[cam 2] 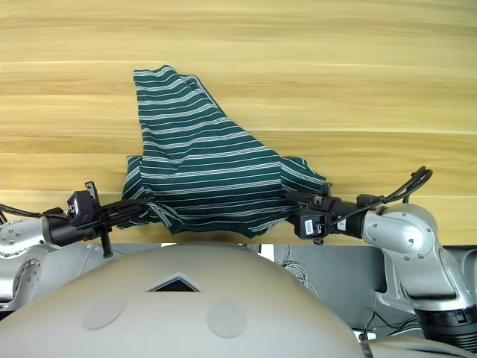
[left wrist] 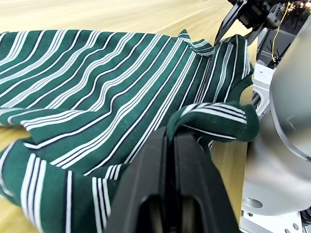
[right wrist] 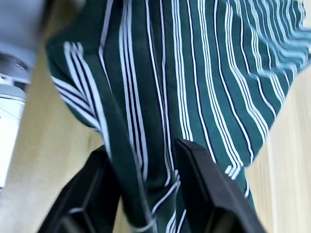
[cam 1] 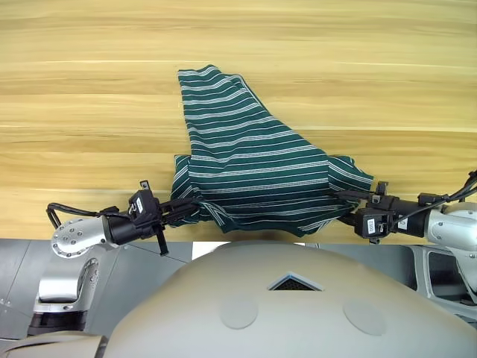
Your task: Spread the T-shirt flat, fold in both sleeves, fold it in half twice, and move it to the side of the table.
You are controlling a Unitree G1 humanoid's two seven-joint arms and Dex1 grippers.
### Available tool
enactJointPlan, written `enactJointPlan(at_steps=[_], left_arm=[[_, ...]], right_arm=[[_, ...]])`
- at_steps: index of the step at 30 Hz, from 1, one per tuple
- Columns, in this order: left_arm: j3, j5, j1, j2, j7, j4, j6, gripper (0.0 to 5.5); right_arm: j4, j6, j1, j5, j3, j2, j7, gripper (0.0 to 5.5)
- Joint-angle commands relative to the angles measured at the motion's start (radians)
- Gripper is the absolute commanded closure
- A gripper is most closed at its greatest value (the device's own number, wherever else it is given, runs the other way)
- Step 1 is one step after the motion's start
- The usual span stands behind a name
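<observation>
The wooden counter (cam 1: 89, 45) filled the upper two thirds of the head views, with its pale grain running from side to side. On it, in the middle of the frame, lay the T-shirt (cam 1: 253, 168), dark green with thin white stripes. It was not spread flat. One part reached up to a narrow peak a little left of the centre, and the wide lower part lay along the lower edge of the counter, with folds and a bunched corner on the lower left. The left pincer (cam 1: 185, 205) was at that lower left corner of the cloth, coming in from the left side of the frame. In the left wrist view its two black fingers (left wrist: 189, 160) were pressed together and a rolled fold of the T-shirt was caught at their tips. The right pincer (cam 1: 349, 197) was at the lower right corner of the cloth, coming in from the right side. In the right wrist view its fingers (right wrist: 194, 160) stood apart and a band of the striped cloth ran between them.
</observation>
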Motion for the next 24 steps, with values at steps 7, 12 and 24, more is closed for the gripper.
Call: enactJointPlan(at_steps=[7,12,24], left_arm=[[-0.002,-0.016,-0.019,0.007,0.024,-0.008,0.012,5.50],[0.002,-0.041,-0.058,-0.033,0.070,-0.014,0.016,5.50],[0.217,-0.312,-0.827,0.004,0.438,0.057,0.154,5.50]], right_arm=[[0.039,0.035,-0.001,-0.036,-0.013,-0.044,-0.009,5.47],[0.011,0.024,-0.010,0.058,-0.021,-0.044,0.006,5.47],[0.449,0.264,-1.015,0.624,-0.005,0.185,-0.112,5.47]])
